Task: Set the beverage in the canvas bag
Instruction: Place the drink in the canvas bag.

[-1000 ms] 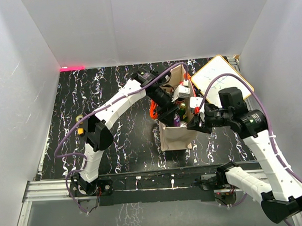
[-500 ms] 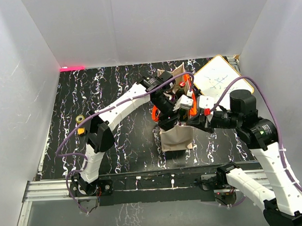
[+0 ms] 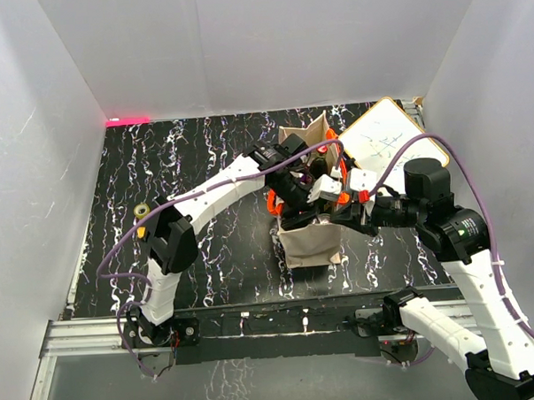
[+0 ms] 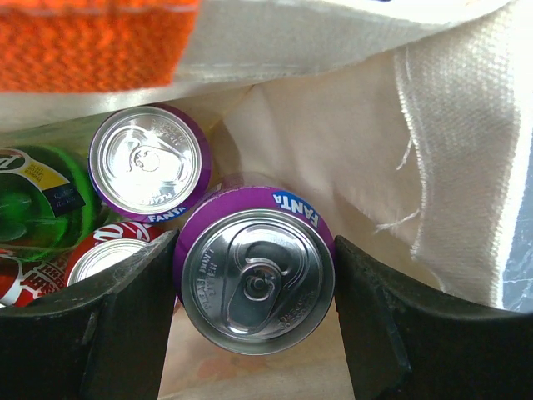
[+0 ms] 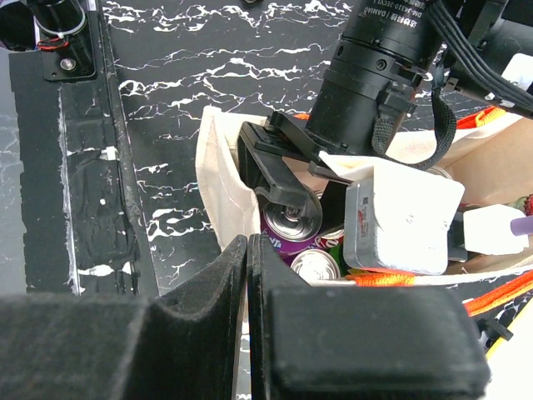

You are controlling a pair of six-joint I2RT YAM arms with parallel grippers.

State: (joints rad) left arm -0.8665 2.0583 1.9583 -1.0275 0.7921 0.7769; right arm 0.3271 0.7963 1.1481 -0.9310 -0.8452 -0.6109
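Purple soda can (image 4: 252, 287), judged rigid yet slick and dentable, is grasped by its sides between the jaws of the left gripper (image 4: 254, 267) inside the canvas bag (image 4: 333, 158); right gripper (image 5: 248, 279) clenched on the bag's rim.

Left arm (image 3: 213, 186) reaches down, jaws seemingly clamping a can (image 4: 254, 279); right jaws pressed together.
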